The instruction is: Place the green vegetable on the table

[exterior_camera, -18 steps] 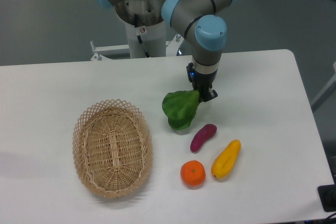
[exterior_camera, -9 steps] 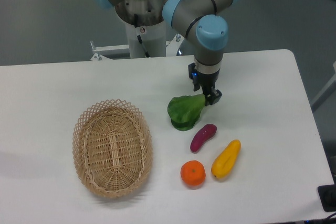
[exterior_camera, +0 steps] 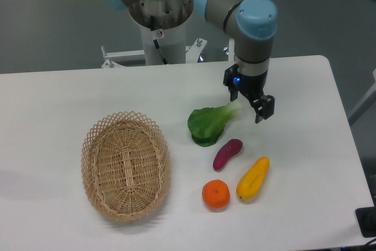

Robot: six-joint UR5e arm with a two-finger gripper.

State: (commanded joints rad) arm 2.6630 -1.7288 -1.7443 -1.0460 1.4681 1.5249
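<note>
An oval woven wicker basket (exterior_camera: 126, 166) sits on the left part of the white desk (exterior_camera: 53, 104), with nothing inside it. To its right, near the middle of the desk, the toy bok choy (exterior_camera: 210, 124) lies on its side directly on the desk surface, dark crinkled leaves toward the basket and its pale stalk pointing up and right. Below the bok choy an orange (exterior_camera: 215, 194) rests near the front edge. Just right of the leaves lies a small purple eggplant (exterior_camera: 227, 153), tilted, close to the bok choy but whether they touch is not clear. Right of the eggplant and beside the orange lies a yellow elongated fruit (exterior_camera: 253, 178), also tilted. Above these, the gripper (exterior_camera: 251, 103) hangs from the arm's blue-capped wrist, just right of the stalk tip; its fingers are spread apart and hold nothing, with the stalk end close to the left finger.
</note>
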